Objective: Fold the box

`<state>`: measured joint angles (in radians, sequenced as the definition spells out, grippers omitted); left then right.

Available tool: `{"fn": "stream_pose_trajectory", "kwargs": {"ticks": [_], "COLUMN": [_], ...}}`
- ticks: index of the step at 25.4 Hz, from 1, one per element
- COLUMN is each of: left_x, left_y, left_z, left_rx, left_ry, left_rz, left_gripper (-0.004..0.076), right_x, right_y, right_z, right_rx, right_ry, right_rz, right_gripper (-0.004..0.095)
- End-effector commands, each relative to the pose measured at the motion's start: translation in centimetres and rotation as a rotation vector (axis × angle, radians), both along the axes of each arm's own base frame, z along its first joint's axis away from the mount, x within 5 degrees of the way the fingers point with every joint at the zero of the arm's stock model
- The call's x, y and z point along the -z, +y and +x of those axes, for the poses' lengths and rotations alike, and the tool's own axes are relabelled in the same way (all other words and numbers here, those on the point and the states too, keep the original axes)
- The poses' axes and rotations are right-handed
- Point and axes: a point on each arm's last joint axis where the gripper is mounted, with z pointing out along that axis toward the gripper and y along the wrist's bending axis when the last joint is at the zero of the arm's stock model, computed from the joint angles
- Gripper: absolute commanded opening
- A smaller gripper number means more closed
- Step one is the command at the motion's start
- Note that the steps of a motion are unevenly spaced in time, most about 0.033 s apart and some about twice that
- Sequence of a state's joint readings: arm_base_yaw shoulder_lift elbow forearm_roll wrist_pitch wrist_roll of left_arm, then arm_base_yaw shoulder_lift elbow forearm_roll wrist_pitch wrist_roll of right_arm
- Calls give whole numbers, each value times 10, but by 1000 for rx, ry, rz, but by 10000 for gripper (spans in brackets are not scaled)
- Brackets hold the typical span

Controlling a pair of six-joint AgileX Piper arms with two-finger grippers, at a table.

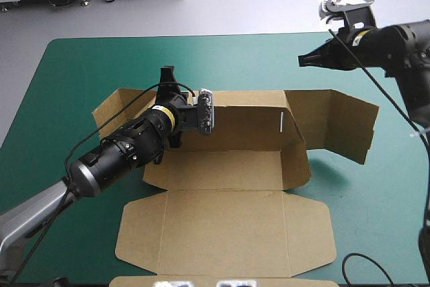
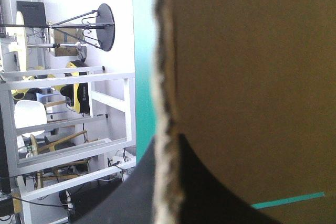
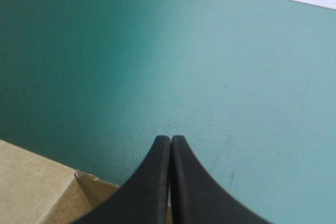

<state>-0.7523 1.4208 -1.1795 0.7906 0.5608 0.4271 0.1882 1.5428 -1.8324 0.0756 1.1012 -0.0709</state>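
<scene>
Teal-green tabletop (image 1: 60,85) gives the brown box (image 1: 222,230) nothing to catch on. The box lies mid-table and nothing pins it, so any sideways pull may drag the whole sheet instead of creasing it.

The lid panel (image 1: 282,233) lies flat on your side, while the rear wall (image 1: 248,122) stands raised. That wall looks held at one point only, so if you push on, expect it to bow or flop back toward the floor panel.

At the right end the flaps (image 1: 342,126) stand loose and half turned. Left unguided, they could swing outward or jam against the wall rather than tuck.

Your left gripper (image 1: 167,72) is clamped on the wall's left end, with the torn board edge running between its fingers. The board fills the right half of the wrist view, so I cannot tell how deep the bite goes. If it is shallow, the sheet may slip out or tear at that ragged edge.

Your right gripper (image 1: 304,60) has its fingers pressed together on nothing. It hangs raised above the far right of the tabletop, apart from the box, and is too far off to brace anything if the left side lets go.
</scene>
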Motion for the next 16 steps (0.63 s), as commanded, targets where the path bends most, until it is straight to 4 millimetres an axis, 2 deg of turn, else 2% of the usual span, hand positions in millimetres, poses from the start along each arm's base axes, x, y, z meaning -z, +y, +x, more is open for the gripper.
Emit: {"fn": "stream_pose_trajectory", "kwargs": {"ticks": [1, 5, 8, 12, 16], "left_x": [-28, -28, -27, -25, -25], "left_y": [2, 2, 2, 3, 5], "left_z": [-6, -6, -6, -6, -5], "left_rx": [14, 13, 7, -5, -19], "left_ry": [-89, -90, -86, -75, -78], "left_rz": [-107, -108, -106, -108, -85], "left_gripper": [-9, -9, -9, -9, -9], "right_x": [-7, 11, 25, 39, 38], "right_y": [3, 12, 19, 21, 20], "right_z": [21, 49, 60, 68, 67], "right_rx": [-4, -2, -29, -31, -26], "right_ry": [15, 109, 151, 200, 195], "right_rz": [-9, 24, 70, 59, 51], "right_gripper": [-18, -18, -18, -18, -18]}}
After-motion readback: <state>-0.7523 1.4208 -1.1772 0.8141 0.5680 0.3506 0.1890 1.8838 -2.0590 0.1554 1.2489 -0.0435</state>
